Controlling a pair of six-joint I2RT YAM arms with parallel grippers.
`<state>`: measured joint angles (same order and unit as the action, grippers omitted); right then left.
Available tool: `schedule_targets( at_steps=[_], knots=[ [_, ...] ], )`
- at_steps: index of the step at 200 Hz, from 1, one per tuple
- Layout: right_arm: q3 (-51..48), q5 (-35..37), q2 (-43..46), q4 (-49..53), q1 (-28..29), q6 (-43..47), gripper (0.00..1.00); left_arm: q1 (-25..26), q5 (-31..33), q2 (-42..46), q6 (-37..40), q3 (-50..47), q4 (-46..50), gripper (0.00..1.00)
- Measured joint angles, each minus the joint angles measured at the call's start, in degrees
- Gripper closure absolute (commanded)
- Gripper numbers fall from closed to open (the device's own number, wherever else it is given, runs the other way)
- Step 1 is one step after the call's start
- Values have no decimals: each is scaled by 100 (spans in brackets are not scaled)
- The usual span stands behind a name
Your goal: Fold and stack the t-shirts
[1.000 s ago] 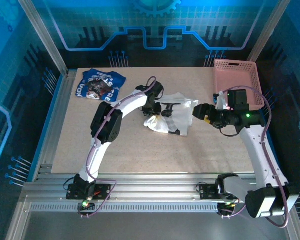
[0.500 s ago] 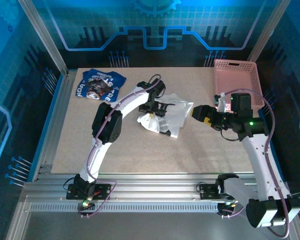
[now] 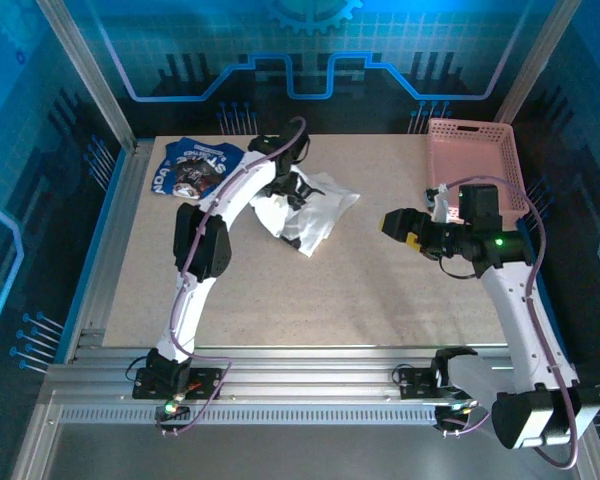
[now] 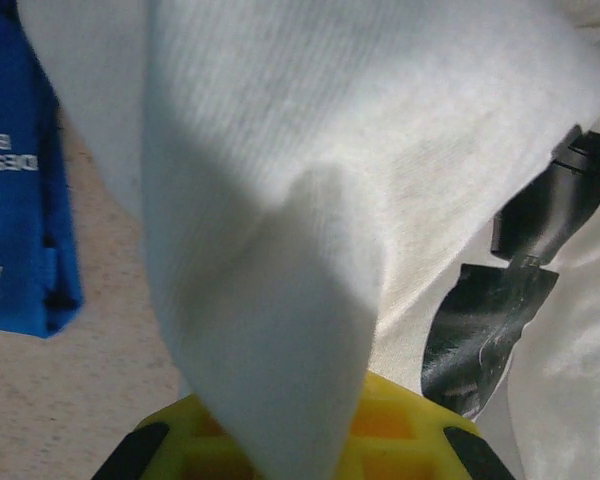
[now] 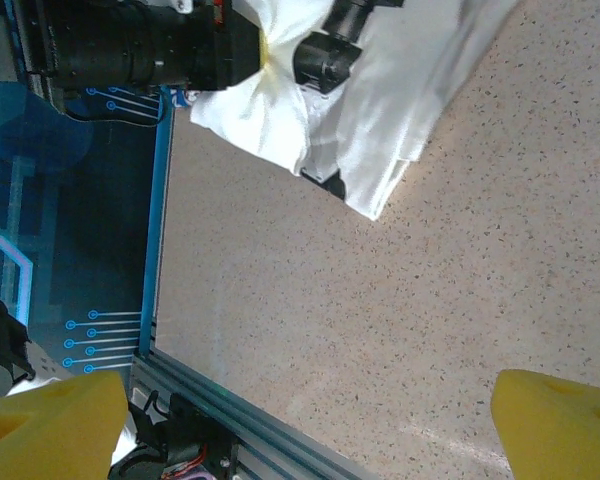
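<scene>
Moving white t-shirt (image 3: 325,205) onto blue t-shirt (image 3: 195,170): grip & placement notes

White t-shirt is held bunched by the left gripper (image 3: 283,198), jaws clamped on a fold of cloth. In the left wrist view the fabric is seen pinched at the yellow fingers (image 4: 400,440). The bundle is located toward the far edge of the tabletop (image 3: 330,300), left of centre, just beside the blue t-shirt, which is laid near the far-left corner. Part of the white cloth appears to be draped on the surface toward the centre.

Right gripper (image 3: 393,222) is held w/ jaws wide apart & nothing between them, right of centre, near the pink basket (image 3: 470,128) at the far-right corner.

Step is judged to be stacking, i.e. white laid on blue. For a clean result:
- Bundle should be raised so the trailing hem is not dragged, else the fold is likely undone.
- Blue shirt should not be brushed on approach; soft cloth is easily shoved askew.
- Edges should be lined up before lowering.
- Grip should be released only once the cloth is resting.
- If the white is judged too crumpled, it should be spread & refolded first, w/ the right gripper brought in on the opposite edge.
</scene>
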<state>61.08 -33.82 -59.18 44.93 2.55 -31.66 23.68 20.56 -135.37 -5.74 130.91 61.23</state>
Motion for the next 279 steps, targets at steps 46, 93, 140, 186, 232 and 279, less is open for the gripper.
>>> schedule_targets(
  at_steps=[46, 93, 140, 186, 232, 279],
  knots=[
    [11, -74, -214, -120, 0, -24, 5, -356, 111, -2, 573, 365, -35, 100],
    [39, -68, -385, -179, 2, -24, 5, -640, 109, -35, 881, 1115, -101, 100],
    [42, 39, -428, -214, 17, -26, 4, -1027, 107, -59, 1071, 1272, -155, 100],
    [42, 111, -501, -273, 127, -94, 4, -1300, 105, -59, 1281, 1272, -232, 100],
    [39, 262, -535, -345, 387, -181, 4, -1543, 7, -59, 1384, 1292, -326, 100],
    [-48, 382, -533, -361, 505, -284, 4, -2094, -286, -61, 1384, 1401, -376, 100]
  ],
)
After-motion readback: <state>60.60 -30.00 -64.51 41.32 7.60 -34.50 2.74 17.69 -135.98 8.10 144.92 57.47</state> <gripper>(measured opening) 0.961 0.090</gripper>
